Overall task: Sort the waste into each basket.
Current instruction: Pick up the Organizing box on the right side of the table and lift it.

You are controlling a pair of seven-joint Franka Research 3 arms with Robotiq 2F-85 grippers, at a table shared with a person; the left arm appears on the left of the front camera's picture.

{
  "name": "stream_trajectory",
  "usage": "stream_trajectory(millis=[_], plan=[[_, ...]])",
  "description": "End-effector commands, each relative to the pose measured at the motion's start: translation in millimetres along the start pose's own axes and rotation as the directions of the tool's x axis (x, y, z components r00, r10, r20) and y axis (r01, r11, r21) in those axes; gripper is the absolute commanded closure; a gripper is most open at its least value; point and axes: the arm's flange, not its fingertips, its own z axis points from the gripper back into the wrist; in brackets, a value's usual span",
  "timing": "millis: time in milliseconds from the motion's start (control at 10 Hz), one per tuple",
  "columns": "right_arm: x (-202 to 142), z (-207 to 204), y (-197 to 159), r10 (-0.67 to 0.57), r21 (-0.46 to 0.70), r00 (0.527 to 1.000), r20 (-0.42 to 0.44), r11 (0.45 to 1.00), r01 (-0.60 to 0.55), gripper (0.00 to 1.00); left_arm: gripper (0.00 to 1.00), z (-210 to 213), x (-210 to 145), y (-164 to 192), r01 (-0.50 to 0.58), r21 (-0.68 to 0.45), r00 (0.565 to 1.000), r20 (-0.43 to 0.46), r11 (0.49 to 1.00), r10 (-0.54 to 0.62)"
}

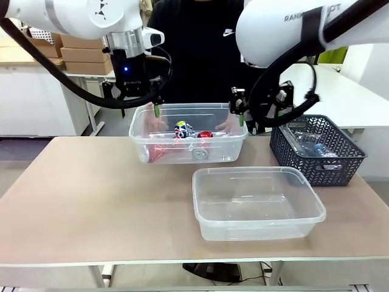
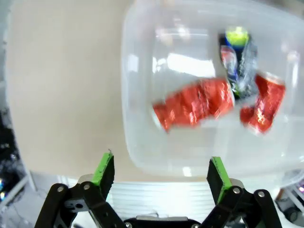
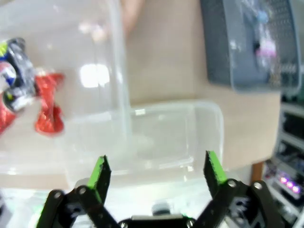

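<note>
Front view: I see my left end effector point(image 2: 159, 166) and right end effector point(image 3: 156, 164) both spread wide, gripping nothing, above the far clear tub point(image 1: 237, 149) of crushed cans point(image 1: 182, 130); plastic bottles point(image 1: 313, 147) lie in the dark basket point(image 1: 316, 167).

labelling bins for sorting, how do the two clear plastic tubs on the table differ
The far clear rectangular plastic tub holds crushed red cans and a blue-and-silver can; the near clear rectangular plastic tub is empty. The far tub stands by the person's edge; the near tub sits nearer the front, right of centre. Both are clear, rectangular and lidless.
</note>
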Motion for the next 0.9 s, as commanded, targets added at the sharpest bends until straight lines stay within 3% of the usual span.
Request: stream_trajectory(millis=[0, 200, 300, 400, 600, 700, 800], plan=[[-83.4, 17.6, -70.1, -0.166, 0.029, 0.986, -0.015, 0.986, 0.166, 0.0, 0.0, -2.8, -83.3, -37.2, -0.022, -0.059, 0.993, -0.121, 0.998, 0.015], [-117.5, -3.6, -110.4, -0.315, -0.005, 0.946, -0.074, 0.949, 0.315, 0.0, 0.0, -23.6, -130.3, -88.6, 0.075, -0.038, 0.984, -0.161, 0.996, -0.08], [-116.3, -20.8, -104.4, -0.315, -0.035, 0.945, -0.081, 0.949, 0.313, 0.0, 0.0, -40.9, -137.1, -115.5, 0.029, -0.016, 0.99, -0.14, 0.999, -0.031], [-105.3, 10.4, -92.7, -0.224, -0.008, 0.972, -0.064, 0.975, 0.224, 0.0, 0.0, -12.3, -127.3, -81.4, 0.06, -0.034, 0.986, -0.156, 0.998, -0.064], [-105.3, 10.4, -92.7, -0.224, -0.008, 0.972, -0.064, 0.975, 0.224, 0.0, 0.0, -12.3, -127.3, -81.4, 0.06, -0.034, 0.986, -0.156, 0.998, -0.064], [-122.6, -0.6, -107.5, -0.264, -0.038, 0.963, -0.061, 0.964, 0.262, 0.0, 0.0, -25.8, -144.3, -104.8, 0.064, -0.029, 0.984, -0.166, 0.998, -0.068], [-120.8, -42.7, -98.6, -0.036, 0.04, 0.995, -0.089, 0.998, 0.04, 0.0, 0.0, -58.3, -145.7, -101.6, 0.047, -0.016, 0.983, -0.174, 0.999, -0.049]])
